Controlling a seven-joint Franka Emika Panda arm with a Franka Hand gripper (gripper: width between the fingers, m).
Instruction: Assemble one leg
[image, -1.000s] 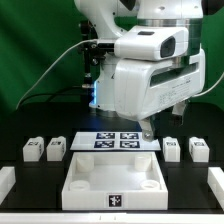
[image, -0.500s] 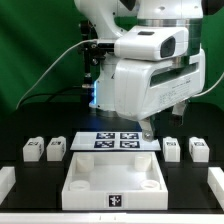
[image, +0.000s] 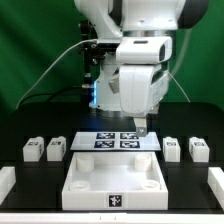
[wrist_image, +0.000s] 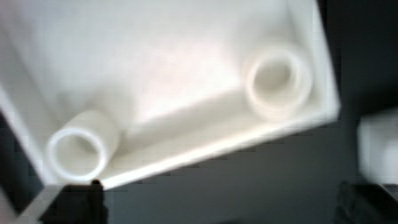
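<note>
Four small white legs with square tags stand on the black table in the exterior view: two at its left (image: 33, 149) (image: 56, 149) and two at its right (image: 172, 148) (image: 197, 149). My gripper (image: 143, 128) hangs over the back of the table, above the marker board (image: 116, 141), apart from all the legs. In the wrist view the gripper (wrist_image: 217, 200) is open and empty, with one dark finger (wrist_image: 71, 205) at each side. Below it lies the large white tray-like piece (wrist_image: 178, 70) with two round corner sockets (wrist_image: 279, 80) (wrist_image: 80, 148).
The tray-like piece (image: 113, 195) sits at the front middle of the table, with a tag on its front wall. White blocks stand at the front corners, one on the left (image: 5, 180) and one on the right (image: 216, 182). A blurred white shape (wrist_image: 382, 130) shows at the wrist view's edge.
The arm's wrist and hand have turned and shifted towards the exterior view's left, now hanging squarer over the marker board. The legs and the tray-like piece have not moved.
</note>
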